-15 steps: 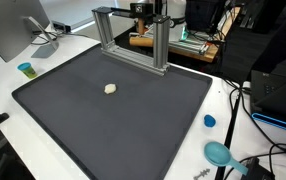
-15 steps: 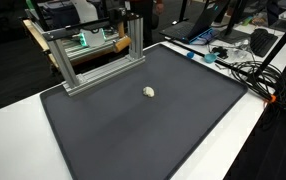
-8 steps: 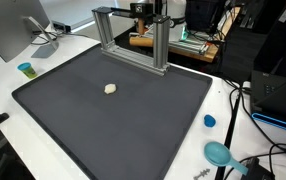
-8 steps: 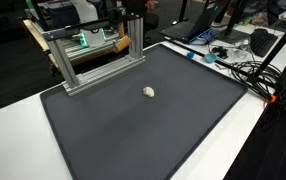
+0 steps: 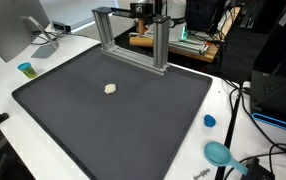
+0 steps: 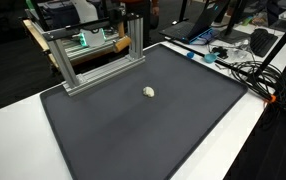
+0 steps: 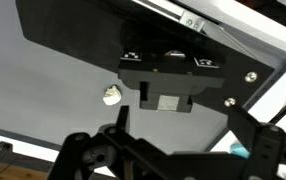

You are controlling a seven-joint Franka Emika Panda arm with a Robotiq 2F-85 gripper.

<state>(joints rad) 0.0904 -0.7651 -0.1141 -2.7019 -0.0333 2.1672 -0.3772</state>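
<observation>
A small cream-white lump lies alone on a large dark mat and shows in both exterior views. The gripper appears in neither exterior view. In the wrist view my gripper hangs high above the mat, with its two dark fingers spread wide and nothing between them. The lump sits well below and to the left of the fingers, with nothing touching it.
An aluminium frame stands at the mat's back edge. A small green cup with a blue top, a blue cap and a teal round object lie on the white table. A monitor and cables line the edges.
</observation>
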